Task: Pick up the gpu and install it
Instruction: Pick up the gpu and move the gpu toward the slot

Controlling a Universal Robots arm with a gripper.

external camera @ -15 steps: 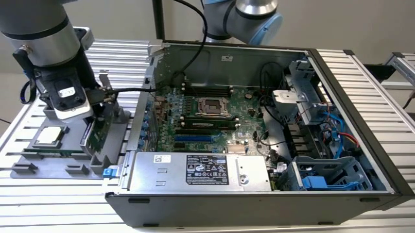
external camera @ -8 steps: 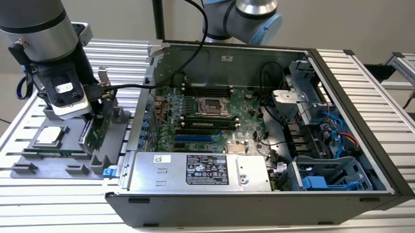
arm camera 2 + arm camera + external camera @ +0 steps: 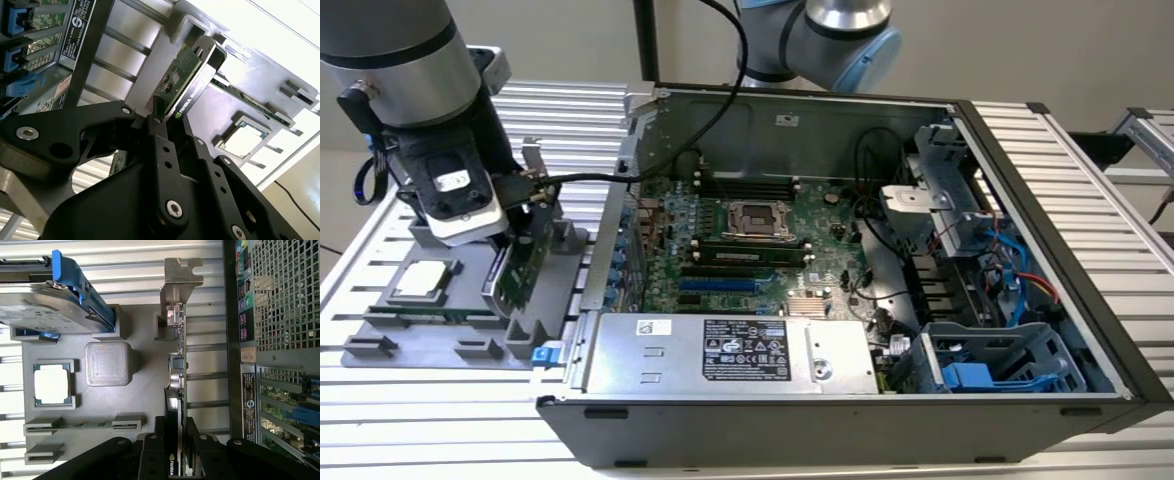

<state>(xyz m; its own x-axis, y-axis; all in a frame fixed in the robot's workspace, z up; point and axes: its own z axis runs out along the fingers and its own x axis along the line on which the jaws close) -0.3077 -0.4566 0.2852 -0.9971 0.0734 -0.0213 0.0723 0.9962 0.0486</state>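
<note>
First wrist view shows the black claw clamped on the gpu, a thin green circuit card with black shroud and silver end bracket, held on edge above the grey plastic holder.

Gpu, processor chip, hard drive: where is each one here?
gpu (image 3: 175, 78): second wrist view, on its green board face.
processor chip (image 3: 51, 384): first wrist view, on its silver lid.
hard drive (image 3: 40, 305): first wrist view, on its silver top face.
</note>
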